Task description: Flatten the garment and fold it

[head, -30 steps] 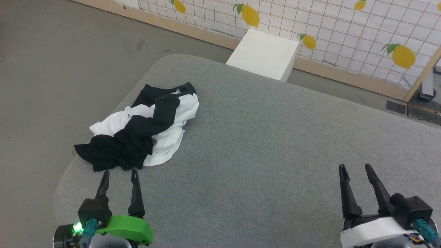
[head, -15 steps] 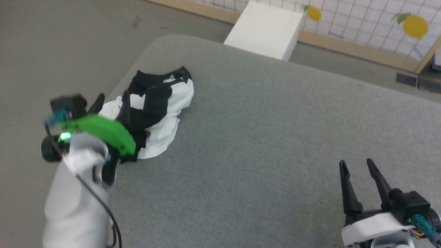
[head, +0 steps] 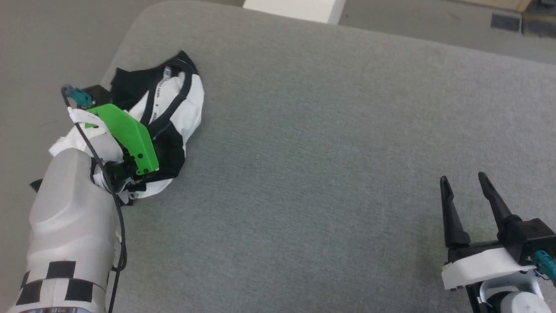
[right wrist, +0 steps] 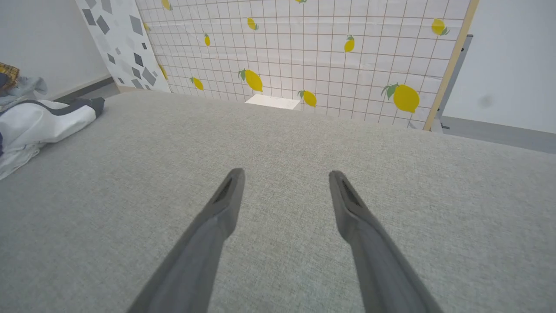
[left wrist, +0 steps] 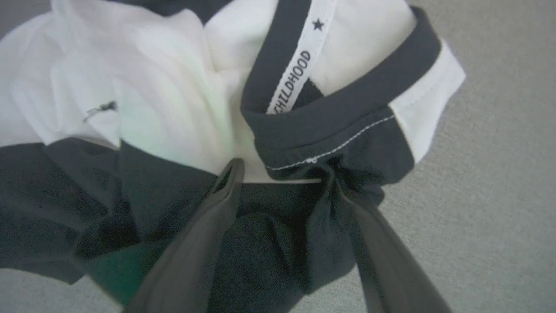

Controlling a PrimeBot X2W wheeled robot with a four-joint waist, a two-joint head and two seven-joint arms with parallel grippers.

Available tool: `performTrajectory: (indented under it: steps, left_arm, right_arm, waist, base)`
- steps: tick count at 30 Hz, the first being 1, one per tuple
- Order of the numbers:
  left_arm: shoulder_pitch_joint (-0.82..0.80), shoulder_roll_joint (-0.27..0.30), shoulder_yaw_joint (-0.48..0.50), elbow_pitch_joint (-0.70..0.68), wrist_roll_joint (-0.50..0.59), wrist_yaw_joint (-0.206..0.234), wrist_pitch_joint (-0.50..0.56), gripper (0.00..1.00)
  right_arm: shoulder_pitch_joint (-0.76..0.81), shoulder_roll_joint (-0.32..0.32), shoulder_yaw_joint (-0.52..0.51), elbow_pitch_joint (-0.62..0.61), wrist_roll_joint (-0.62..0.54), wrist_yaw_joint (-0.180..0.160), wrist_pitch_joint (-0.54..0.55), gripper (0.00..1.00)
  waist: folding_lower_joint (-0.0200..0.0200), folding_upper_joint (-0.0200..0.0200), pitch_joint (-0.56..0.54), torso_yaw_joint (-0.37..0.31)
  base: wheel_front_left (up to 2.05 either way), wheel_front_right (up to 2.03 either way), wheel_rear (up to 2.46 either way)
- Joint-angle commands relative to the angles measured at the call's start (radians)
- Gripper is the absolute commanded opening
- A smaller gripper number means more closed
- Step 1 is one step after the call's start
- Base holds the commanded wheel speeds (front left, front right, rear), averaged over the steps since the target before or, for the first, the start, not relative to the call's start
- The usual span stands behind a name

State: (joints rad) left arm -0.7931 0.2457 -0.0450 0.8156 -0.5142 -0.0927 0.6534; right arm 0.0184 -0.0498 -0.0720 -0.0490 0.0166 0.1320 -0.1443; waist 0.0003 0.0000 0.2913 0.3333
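Garment (head: 176, 98) lies crumpled at ten o'clock on the grey table (head: 330, 130), close to its rounded corner, with white panel and black sleeves bunched together. Left jaws stand spread, their tips pushed into the dark folds at the heap's six o'clock side in the left wrist view; a ridge of black cloth sits between them, not pinched. A white band (left wrist: 304, 61) lettered CHILDHOOD runs up toward twelve o'clock beyond the tips. Right jaws, likewise spread and empty, hover over bare table at four o'clock, well apart from the garment.
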Motion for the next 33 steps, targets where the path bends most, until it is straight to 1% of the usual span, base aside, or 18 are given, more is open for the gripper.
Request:
performTrajectory:
  steps: [1, 3, 8, 9, 10, 11, 13, 17, 21, 25, 28, 30, 33]
  left_arm:
    - [-0.013, -0.002, -0.007, 0.018, 0.012, 0.011, 0.013, 1.0]
    - [-0.01, -0.012, -0.009, 0.041, 0.009, 0.021, 0.021, 1.0]
    - [-0.001, -0.049, 0.0, 0.099, -0.021, 0.027, 0.022, 1.0]
    - [-0.003, -0.054, 0.005, 0.105, -0.028, 0.026, 0.015, 0.26]
    - [-0.005, -0.059, 0.007, 0.109, -0.031, 0.024, 0.0, 0.0]
    - [-0.006, -0.061, 0.004, 0.114, -0.032, 0.02, -0.007, 0.0]
    - [-0.012, -0.063, 0.017, 0.115, -0.041, 0.018, -0.052, 0.0]
    - [-0.037, -0.051, 0.025, 0.102, -0.033, 0.013, -0.182, 0.0]
    - [-0.081, -0.038, 0.02, 0.059, -0.025, -0.011, -0.31, 0.0]
    - [-0.151, -0.017, -0.01, -0.021, -0.023, -0.031, -0.394, 0.0]
    - [-0.206, 0.005, -0.051, -0.098, -0.014, -0.036, -0.428, 0.0]
    - [-0.242, 0.01, -0.095, -0.159, -0.023, -0.037, -0.419, 0.0]
    - [-0.296, 0.004, -0.164, -0.263, -0.072, -0.038, -0.398, 0.0]
  right_arm:
    - [-0.016, 0.0, -0.005, -0.016, -0.007, -0.001, 0.006, 1.0]
    - [-0.015, 0.0, -0.01, -0.032, -0.011, -0.001, 0.012, 1.0]
    - [-0.016, 0.0, -0.02, -0.054, -0.015, -0.001, 0.019, 1.0]
    - [-0.017, 0.0, -0.02, -0.055, -0.015, -0.001, 0.019, 1.0]
    - [-0.017, 0.0, -0.021, -0.054, -0.013, -0.001, 0.02, 1.0]
    - [-0.017, 0.0, -0.02, -0.053, -0.011, -0.001, 0.02, 1.0]
    - [-0.019, 0.0, -0.015, -0.048, -0.007, -0.001, 0.018, 1.0]
    - [-0.023, 0.0, -0.01, -0.028, 0.002, -0.001, 0.01, 1.0]
    - [-0.023, 0.0, 0.0, 0.004, 0.022, -0.001, -0.009, 1.0]
    - [-0.031, 0.0, 0.01, 0.047, 0.051, -0.001, -0.037, 1.0]
    - [-0.033, 0.0, 0.02, 0.087, 0.082, -0.001, -0.061, 1.0]
    - [-0.033, 0.0, 0.026, 0.115, 0.107, -0.001, -0.077, 1.0]
    - [-0.03, 0.0, 0.032, 0.155, 0.136, -0.001, -0.097, 1.0]
  waist:
    - [-0.0003, 0.0, 0.071, -0.051]
    - [-0.0003, 0.0, 0.09, -0.055]
    - [-0.0003, 0.0, 0.12, -0.053]
    - [-0.0003, 0.0, 0.121, -0.052]
    - [-0.0003, 0.0, 0.12, -0.049]
    - [-0.0003, 0.0, 0.119, -0.045]
    - [-0.0003, 0.0, 0.109, -0.038]
    - [-0.0003, 0.0, 0.074, -0.022]
    - [-0.0003, 0.0, 0.023, -0.012]
    - [-0.0003, 0.0, -0.028, -0.02]
    - [-0.0003, 0.0, -0.07, -0.042]
    - [-0.0003, 0.0, -0.097, -0.064]
    - [-0.0003, 0.0, -0.136, -0.101]
  base:
    - [0.0, 0.0, 0.0]
    - [0.0, 0.0, 0.0]
    - [0.0, 0.0, 0.0]
    - [0.0, 0.0, 0.0]
    - [0.0, 0.0, 0.0]
    - [0.0, 0.0, 0.0]
    - [0.0, 0.0, 0.0]
    - [0.0, 0.0, 0.0]
    - [0.0, 0.0, 0.0]
    - [0.0, 0.0, 0.0]
    - [0.0, 0.0, 0.0]
    - [0.0, 0.0, 0.0]
    - [0.0, 0.0, 0.0]
